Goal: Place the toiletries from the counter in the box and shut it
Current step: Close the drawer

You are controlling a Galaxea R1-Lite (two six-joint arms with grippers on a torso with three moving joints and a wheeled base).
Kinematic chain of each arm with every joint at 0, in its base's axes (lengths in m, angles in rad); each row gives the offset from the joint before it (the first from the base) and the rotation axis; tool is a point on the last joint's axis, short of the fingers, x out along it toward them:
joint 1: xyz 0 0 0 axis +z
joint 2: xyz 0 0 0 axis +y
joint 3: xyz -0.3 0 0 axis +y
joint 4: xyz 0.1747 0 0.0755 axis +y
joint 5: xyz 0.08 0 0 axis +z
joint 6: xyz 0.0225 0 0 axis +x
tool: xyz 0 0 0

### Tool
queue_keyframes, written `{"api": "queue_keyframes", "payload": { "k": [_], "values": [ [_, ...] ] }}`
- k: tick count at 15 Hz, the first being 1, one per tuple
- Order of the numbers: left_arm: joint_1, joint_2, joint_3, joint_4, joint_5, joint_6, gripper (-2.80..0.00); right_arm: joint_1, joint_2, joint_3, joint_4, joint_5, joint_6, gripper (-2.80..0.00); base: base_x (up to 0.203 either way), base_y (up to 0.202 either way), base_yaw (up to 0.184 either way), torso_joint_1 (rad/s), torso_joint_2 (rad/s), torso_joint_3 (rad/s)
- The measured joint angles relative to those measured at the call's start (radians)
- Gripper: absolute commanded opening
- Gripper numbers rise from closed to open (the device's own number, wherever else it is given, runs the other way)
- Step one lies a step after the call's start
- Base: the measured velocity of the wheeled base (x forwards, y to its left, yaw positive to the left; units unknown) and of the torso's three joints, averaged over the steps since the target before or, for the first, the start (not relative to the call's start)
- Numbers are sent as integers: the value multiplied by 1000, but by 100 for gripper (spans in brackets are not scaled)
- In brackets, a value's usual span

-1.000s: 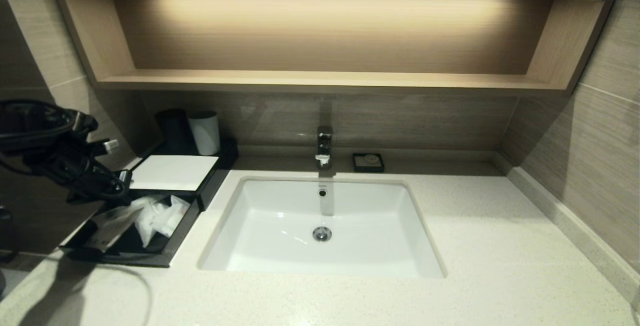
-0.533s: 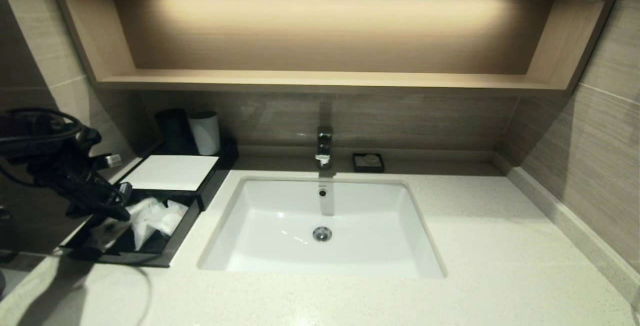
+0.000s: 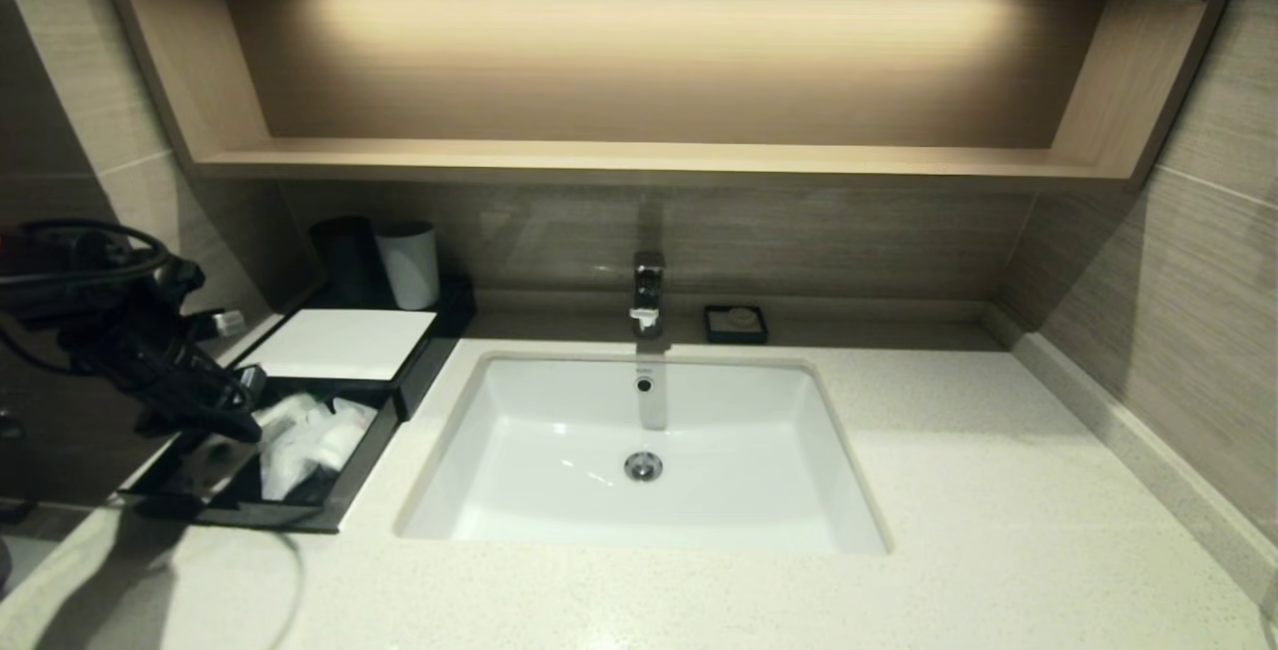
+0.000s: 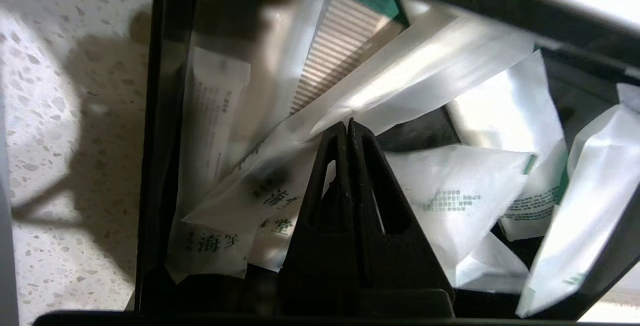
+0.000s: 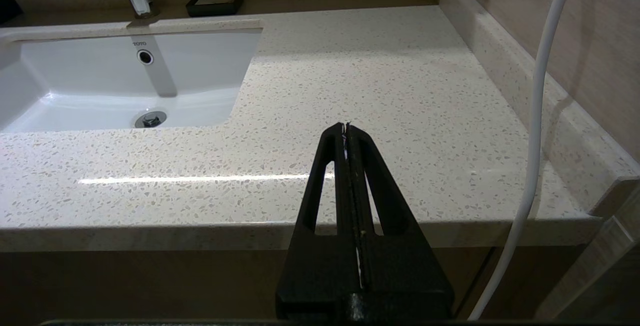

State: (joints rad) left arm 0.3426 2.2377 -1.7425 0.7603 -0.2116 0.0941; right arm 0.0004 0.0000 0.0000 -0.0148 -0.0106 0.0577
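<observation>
The black box (image 3: 344,342) with a white top panel sits at the counter's (image 3: 949,490) far left, its front drawer (image 3: 354,465) pulled out. Several translucent white toiletries (image 3: 305,435) lie heaped in the drawer. My left gripper (image 3: 245,420) reaches into the drawer from the left. In the left wrist view the left gripper (image 4: 347,123) is shut, its tips against a long slim packet (image 4: 400,75), with flat pouches (image 4: 450,201) beside it; nothing shows between the jaws. My right gripper (image 5: 346,125) is shut and empty, hanging before the counter's (image 5: 375,65) front right edge.
A white inset sink (image 3: 559,430) with a chrome faucet (image 3: 648,293) fills the counter's middle. A small black soap dish (image 3: 736,324) stands behind it. A black cup (image 3: 349,261) and a white cup (image 3: 409,264) stand behind the box. A wooden shelf (image 3: 639,159) runs above.
My left gripper has dropped lower into the open drawer, and the packets under it have shifted and lie flatter. The right arm has not moved.
</observation>
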Motion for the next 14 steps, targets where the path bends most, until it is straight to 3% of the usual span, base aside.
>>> {"api": "queue_keyframes", "payload": {
  "k": [5, 8, 14],
  "values": [
    [4, -153, -15, -17, -85, -29, -280, 0, 0, 0, 0, 0, 0, -280, 0, 0, 0, 0, 0, 0],
    [5, -249, -9, 65, -92, -29, -280, 0, 0, 0, 0, 0, 0, -280, 0, 0, 0, 0, 0, 0],
    [52, -333, 102, 307, 46, -70, -280, 0, 0, 0, 0, 0, 0, -280, 0, 0, 0, 0, 0, 0]
  ]
}}
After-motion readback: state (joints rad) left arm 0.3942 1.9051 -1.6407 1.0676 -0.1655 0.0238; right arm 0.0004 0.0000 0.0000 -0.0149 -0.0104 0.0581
